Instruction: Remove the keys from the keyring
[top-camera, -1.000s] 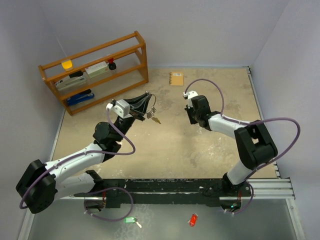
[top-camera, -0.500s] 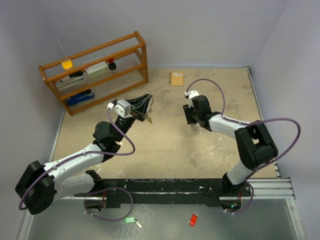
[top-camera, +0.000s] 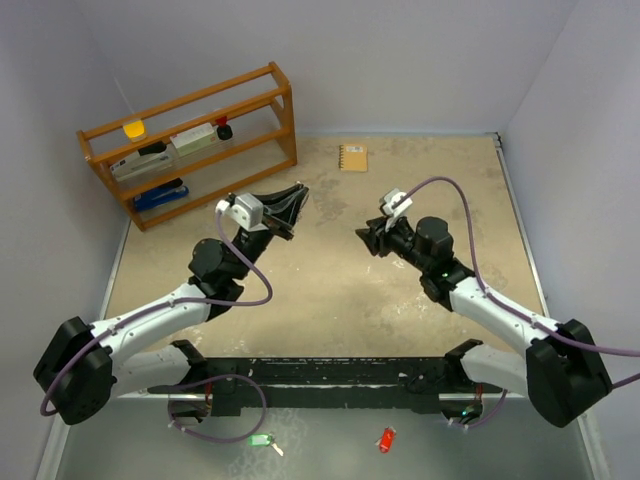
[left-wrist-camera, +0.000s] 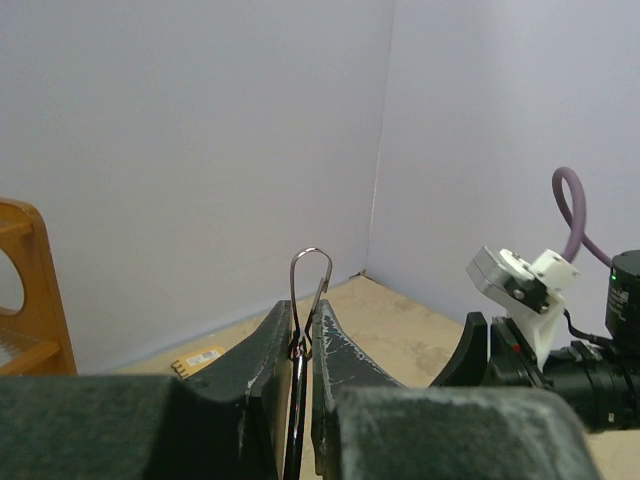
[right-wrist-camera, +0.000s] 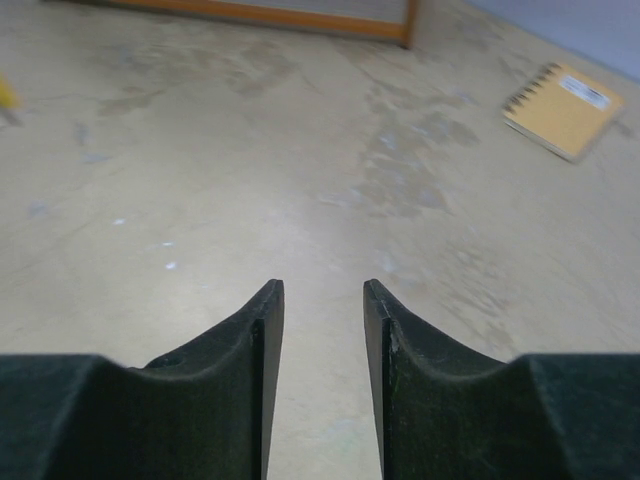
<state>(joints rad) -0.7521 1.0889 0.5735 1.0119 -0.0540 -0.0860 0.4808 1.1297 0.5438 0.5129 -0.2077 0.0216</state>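
My left gripper is raised above the table and shut on the keyring. The ring is a thin silver wire loop that sticks up between the fingertips in the left wrist view. A dark strip runs down from it between the jaws. The keys are hidden behind the fingers in both views. My right gripper is open and empty. It hangs a little to the right of the left gripper and points toward it. In the right wrist view it is over bare tabletop. It also shows in the left wrist view.
A wooden shelf with small items stands at the back left. An orange notebook lies by the back wall and also shows in the right wrist view. A green tag and a red tag lie below the rail.
My right arm has swung round, and its gripper now points left toward the left gripper. My left gripper has held still, and the keys that hung below it are no longer seen.
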